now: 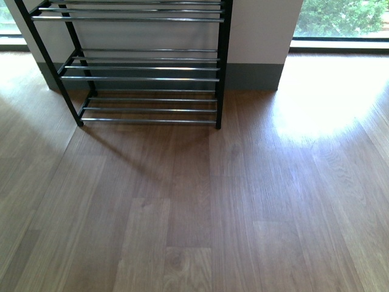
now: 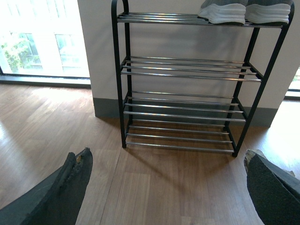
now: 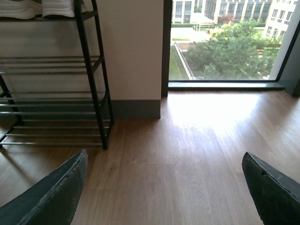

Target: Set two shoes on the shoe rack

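Observation:
The black shoe rack [image 1: 146, 69] stands against the white wall at the far left in the front view; its top tier is cut off there. In the left wrist view the rack [image 2: 185, 103] shows in full, and two shoes [image 2: 243, 11] with thick white soles sit side by side at one end of its top tier. The right wrist view catches the same white soles [image 3: 37, 8] on the rack [image 3: 89, 70]. My left gripper [image 2: 168, 187] hangs open over bare floor before the rack. My right gripper [image 3: 164, 187] is open too, over the floor beside the rack. Neither holds anything.
Wooden floor [image 1: 200, 207] spreads in front of the rack. A white wall with a grey skirting [image 1: 255, 76] stands behind it. Floor-length windows [image 3: 225, 42] flank the wall, and sunlight glares on the floor at the right [image 1: 322, 103].

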Motion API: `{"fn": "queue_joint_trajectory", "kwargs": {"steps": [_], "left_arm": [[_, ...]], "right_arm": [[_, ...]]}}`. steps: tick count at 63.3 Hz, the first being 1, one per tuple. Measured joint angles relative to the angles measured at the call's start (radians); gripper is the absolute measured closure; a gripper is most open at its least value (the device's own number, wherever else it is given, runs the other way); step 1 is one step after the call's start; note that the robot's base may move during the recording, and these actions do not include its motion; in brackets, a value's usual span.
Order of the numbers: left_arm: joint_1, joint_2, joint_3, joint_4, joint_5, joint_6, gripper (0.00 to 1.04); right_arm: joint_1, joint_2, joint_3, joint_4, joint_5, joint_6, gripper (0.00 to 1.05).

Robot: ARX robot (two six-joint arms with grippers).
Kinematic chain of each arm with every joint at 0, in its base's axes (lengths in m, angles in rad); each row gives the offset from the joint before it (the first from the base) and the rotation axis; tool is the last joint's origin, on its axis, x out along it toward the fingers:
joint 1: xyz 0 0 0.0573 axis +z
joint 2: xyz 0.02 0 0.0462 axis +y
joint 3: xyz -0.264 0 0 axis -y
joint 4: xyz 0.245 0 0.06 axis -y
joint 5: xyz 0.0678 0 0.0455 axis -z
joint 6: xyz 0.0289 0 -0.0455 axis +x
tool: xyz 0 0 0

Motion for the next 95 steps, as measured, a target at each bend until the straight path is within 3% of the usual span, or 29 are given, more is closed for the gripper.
{"fn": "queue_joint_trajectory", "kwargs": {"steps": [95], "left_arm": [[0.000, 0.000, 0.000, 0.000, -0.003, 0.000, 0.09]], "right_arm": [[0.000, -0.002, 0.000, -0.001, -0.004, 0.000, 0.09]]}}
